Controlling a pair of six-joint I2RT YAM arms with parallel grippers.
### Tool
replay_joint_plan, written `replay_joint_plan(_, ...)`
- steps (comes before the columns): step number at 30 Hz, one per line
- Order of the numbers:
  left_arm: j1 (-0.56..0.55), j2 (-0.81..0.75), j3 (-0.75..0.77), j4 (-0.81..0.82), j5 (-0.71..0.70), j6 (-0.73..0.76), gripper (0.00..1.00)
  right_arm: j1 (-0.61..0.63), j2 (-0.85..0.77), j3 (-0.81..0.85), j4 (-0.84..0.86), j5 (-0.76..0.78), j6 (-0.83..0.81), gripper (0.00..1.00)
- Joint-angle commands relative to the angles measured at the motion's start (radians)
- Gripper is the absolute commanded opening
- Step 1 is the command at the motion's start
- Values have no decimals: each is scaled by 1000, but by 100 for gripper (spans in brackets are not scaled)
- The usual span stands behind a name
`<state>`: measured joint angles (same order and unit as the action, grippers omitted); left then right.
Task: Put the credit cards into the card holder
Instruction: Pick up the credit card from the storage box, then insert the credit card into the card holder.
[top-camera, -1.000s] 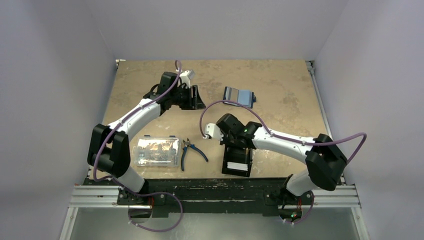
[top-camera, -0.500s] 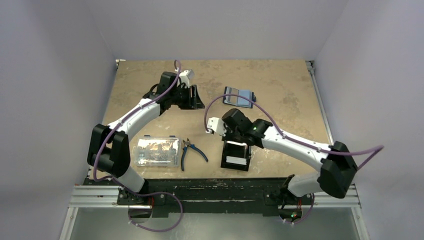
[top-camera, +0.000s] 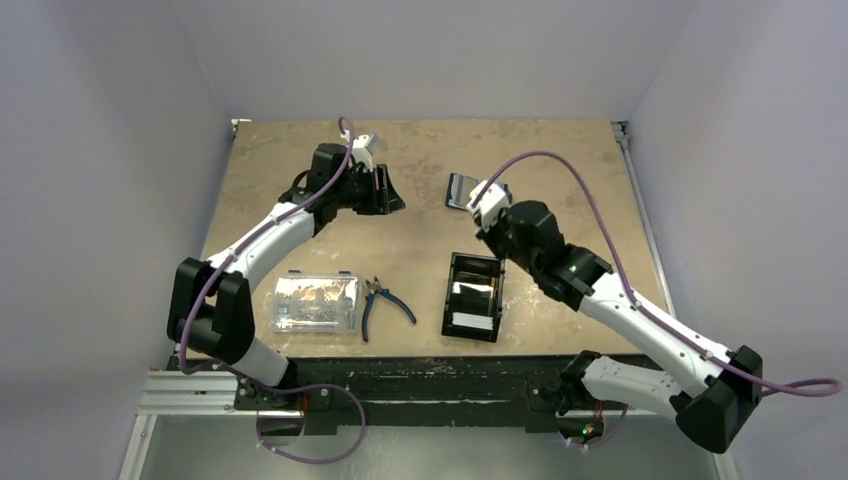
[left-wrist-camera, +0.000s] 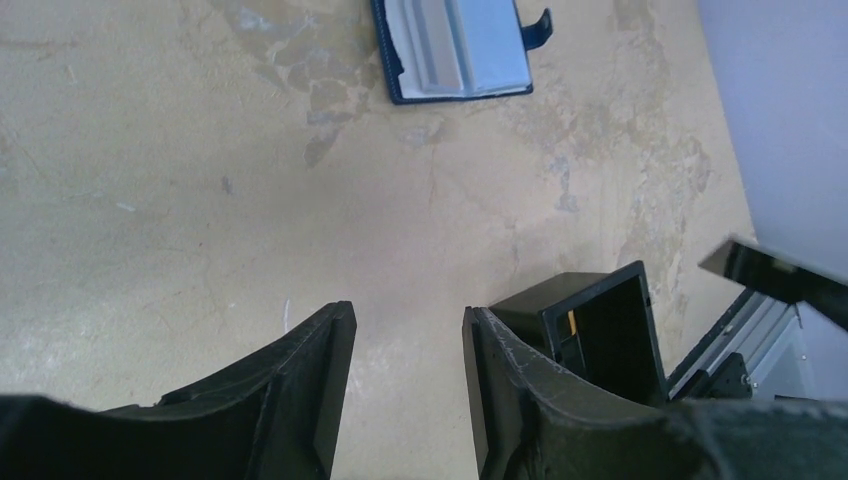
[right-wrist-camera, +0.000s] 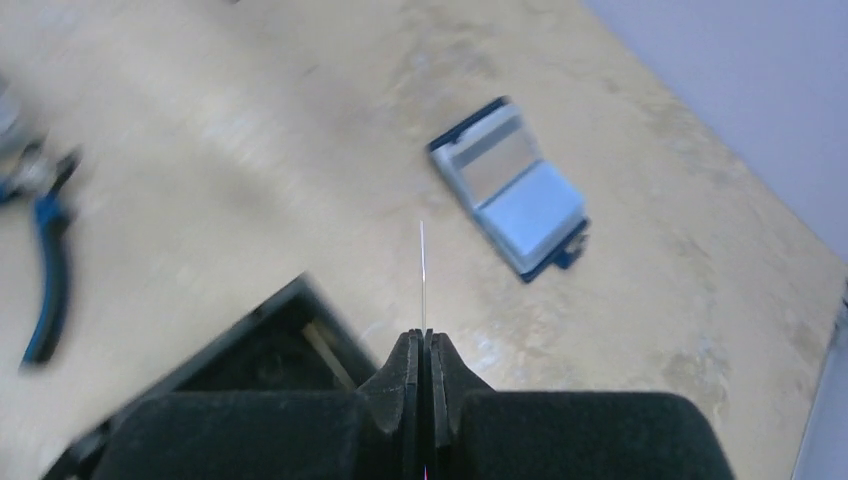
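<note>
From the right wrist, we see the right pincer (right-wrist-camera: 422, 340) clamped on a credit card (right-wrist-camera: 422, 265), held on edge and pointing forward. The wallet (right-wrist-camera: 510, 190) lies open on the tabletop (right-wrist-camera: 300, 150) ahead and slightly right, its long axis slanting from upper left to lower right. From the left wrist, the left pincer (left-wrist-camera: 405, 360) stands open and empty, with the wallet well ahead of it. From above, we judge the right pincer the nearer, high above the table just short of the wallet, whose long axis runs roughly across the tabletop.
</note>
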<state>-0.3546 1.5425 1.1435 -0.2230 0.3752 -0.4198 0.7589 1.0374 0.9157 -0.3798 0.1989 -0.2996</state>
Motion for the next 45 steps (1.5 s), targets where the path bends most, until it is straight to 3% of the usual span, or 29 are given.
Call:
replay_joint_plan(1, 6, -17, -19, 182, 64, -68, 49, -152, 75, 26, 292, 81, 259, 0)
replay_joint_plan(5, -17, 41, -17, 367, 132, -212, 50, -325, 239, 129, 357, 17, 484, 0)
replay_joint_plan(11, -111, 196, 45, 598, 63, -324, 49, -478, 512, 275, 441, -180, 676, 0)
replay_joint_plan(16, -163, 375, 164, 727, 32, -367, 45, -640, 655, 306, 570, -481, 836, 0)
replay_joint_plan(22, -182, 580, 354, 712, 33, -355, 36, -687, 804, 391, 633, -641, 880, 0)
replay_joint_plan(29, -185, 753, 535, 619, 22, -332, 24, -688, 853, 404, 651, -656, 895, 0)
replay_joint_plan(45, -168, 869, 587, 417, -90, -245, 11, -688, 967, 415, 660, -677, 907, 0)
